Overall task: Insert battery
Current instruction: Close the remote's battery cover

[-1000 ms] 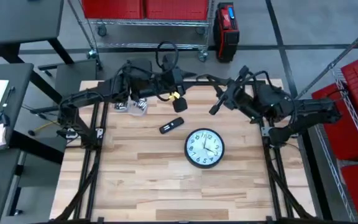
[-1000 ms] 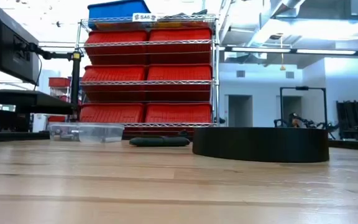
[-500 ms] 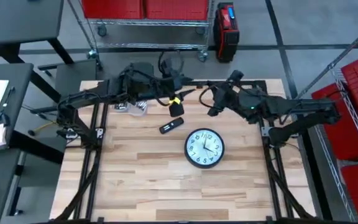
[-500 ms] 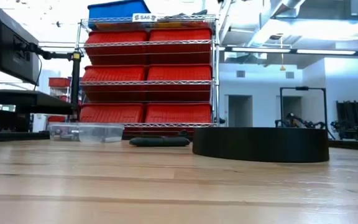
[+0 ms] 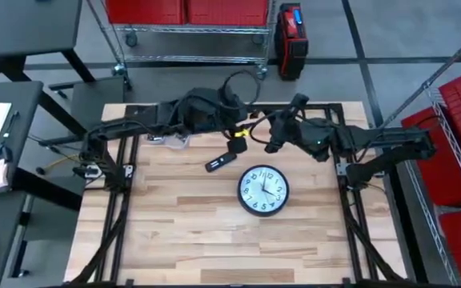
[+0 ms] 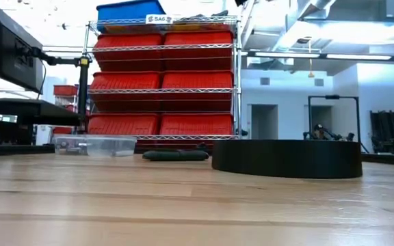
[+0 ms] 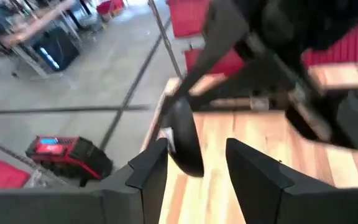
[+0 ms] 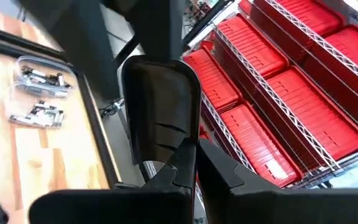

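Right gripper (image 8: 188, 165): fingers drawn together on the lower edge of a flat black piece (image 8: 160, 106) with rounded corners; it looks pinched there. Probably a cover or a small device body, cannot tell which.

Left gripper (image 7: 194, 165): fingers apart, nothing clamped. A dark slim part sits in the gap, close against one finger, with bare wood showing on the other side.

Both grippers meet nose to nose above the back centre of the table (image 5: 182, 232), clear of the surface.

On the table:
- black remote-like bar (image 5: 221, 162), just below the grippers
- wall clock (image 5: 263, 190), face up, nearer the front
- clear container (image 5: 170, 138), at the back left under the left arm

The container holds small metallic items, judged to be the batteries. No battery is in either gripper.

Step in hand (judgement): a hand-off or bracing of the black piece between the arms.

To do it well:
- centre the piece in the left gap
- close squarely on its flat faces
- release the right grip only once the left is firm
- keep the compartment side reachable
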### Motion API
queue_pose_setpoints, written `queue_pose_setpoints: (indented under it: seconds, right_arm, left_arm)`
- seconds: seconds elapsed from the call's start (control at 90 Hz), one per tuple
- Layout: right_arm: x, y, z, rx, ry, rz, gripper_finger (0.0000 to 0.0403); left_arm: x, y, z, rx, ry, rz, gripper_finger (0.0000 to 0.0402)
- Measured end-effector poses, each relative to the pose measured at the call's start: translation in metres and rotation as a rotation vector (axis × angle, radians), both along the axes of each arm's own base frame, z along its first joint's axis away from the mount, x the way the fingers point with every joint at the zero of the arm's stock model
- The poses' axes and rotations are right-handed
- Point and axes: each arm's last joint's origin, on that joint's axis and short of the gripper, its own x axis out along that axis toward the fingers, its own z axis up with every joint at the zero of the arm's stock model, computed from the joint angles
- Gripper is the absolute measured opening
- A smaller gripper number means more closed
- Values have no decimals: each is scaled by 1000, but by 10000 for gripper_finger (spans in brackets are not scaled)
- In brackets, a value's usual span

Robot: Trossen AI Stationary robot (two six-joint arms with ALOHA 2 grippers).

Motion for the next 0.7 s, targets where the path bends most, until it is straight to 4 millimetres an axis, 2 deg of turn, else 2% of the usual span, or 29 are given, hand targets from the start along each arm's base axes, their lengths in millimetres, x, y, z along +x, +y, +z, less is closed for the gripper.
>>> queue_pose_setpoints:
  seconds: [0.267, 0.389, 0.533, 0.7]
  right_arm:
    - [0, 5, 0, 0, -2, 16, 0]
    - [0, 4, 0, 0, -2, 17, 0]
    - [0, 5, 0, 6, -6, 17, 0]
    - [-3, 12, 2, 77, -77, 49, 4]
  left_arm:
    - [0, -1, 1, 34, 8, -10, 131]
    - [0, 0, 1, 44, 11, -10, 96]
    - [-1, 1, 1, 124, 59, -2, 20]
    - [-7, 1, 2, 211, 126, -6, 10]
